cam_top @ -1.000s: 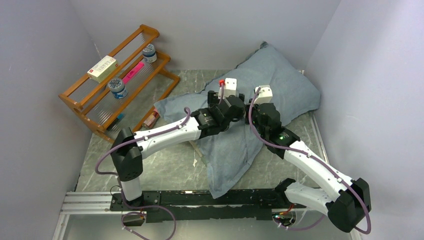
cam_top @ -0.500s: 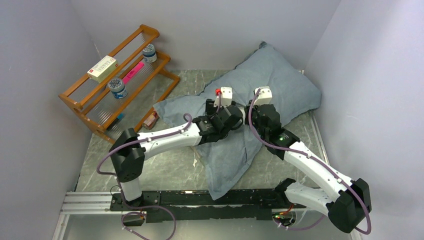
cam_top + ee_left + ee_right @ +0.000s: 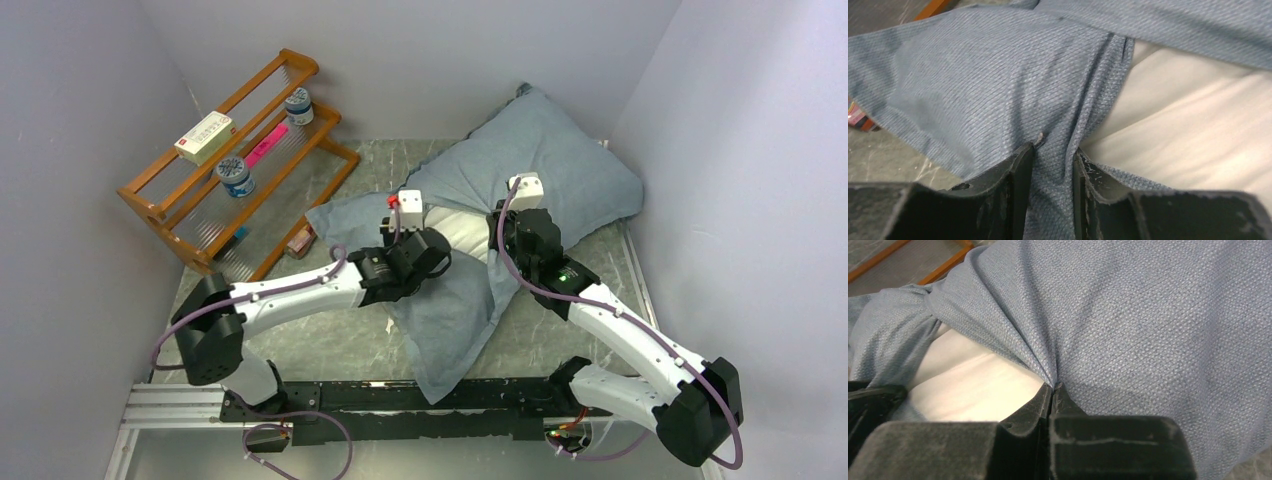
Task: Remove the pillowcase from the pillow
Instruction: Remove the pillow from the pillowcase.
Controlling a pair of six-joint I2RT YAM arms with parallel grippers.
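**Right end effector gripping the pillowcase at its opening, left one closing on it**

The left end effector (image 3: pixel 1052 150) is closing on a raised fold of the pillowcase (image 3: pixel 973 75). Its two fingers are standing slightly apart with blue-grey cloth bunched between them, and creases are running from the fingertips toward 12 o'clock in the left wrist view. Just beside that fold, at 3 o'clock, the white pillow (image 3: pixel 1188 115) is showing bare through the cover's opening.

The right end effector (image 3: pixel 1052 386) is pinching the same cover with its fingers pressed together, and pleats are converging on the tips. In the right wrist view, bare pillow is showing at 9 o'clock of the grip.

In the top view the two end effectors are sitting near each other over the middle of the worktop (image 3: pixel 340 340). The left one is lying at 9 o'clock of the right one, with a strip of white pillow between them. The covered bulk of the pillow is extending toward 1 o'clock into the far corner. A loose flap of the pillowcase is trailing toward 6 o'clock.

At 10 o'clock a wooden rack (image 3: pixel 160 195) is carrying a box (image 3: pixel 205 137) and two jars (image 3: pixel 236 175).
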